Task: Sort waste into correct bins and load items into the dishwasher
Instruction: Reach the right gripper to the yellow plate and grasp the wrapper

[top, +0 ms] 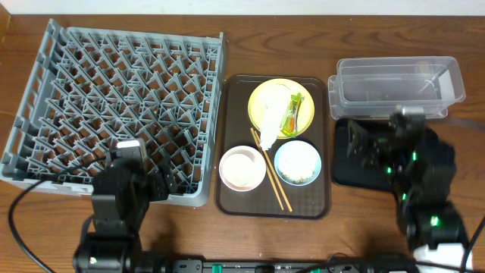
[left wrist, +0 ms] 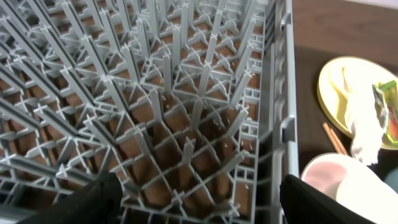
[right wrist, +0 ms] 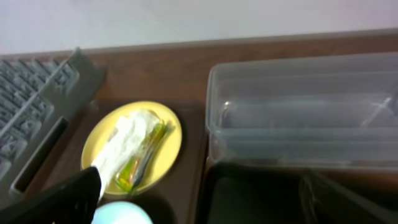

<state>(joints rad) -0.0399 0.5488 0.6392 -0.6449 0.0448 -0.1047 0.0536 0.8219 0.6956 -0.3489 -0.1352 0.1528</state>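
Both spread wide and empty: left gripper above the grey dish rack, right gripper above the black tray.

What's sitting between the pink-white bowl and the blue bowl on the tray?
The chopsticks, lying diagonally on the brown tray between the pink-white bowl and the blue bowl; the overhead view shows it.

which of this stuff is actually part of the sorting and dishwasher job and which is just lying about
Part of the job: dish rack, clear tub, black tray, yellow plate, pink-white bowl, blue bowl, chopsticks, napkin, wrapper, food scraps.

Just lying about: brown serving tray, which only carries the items; table.
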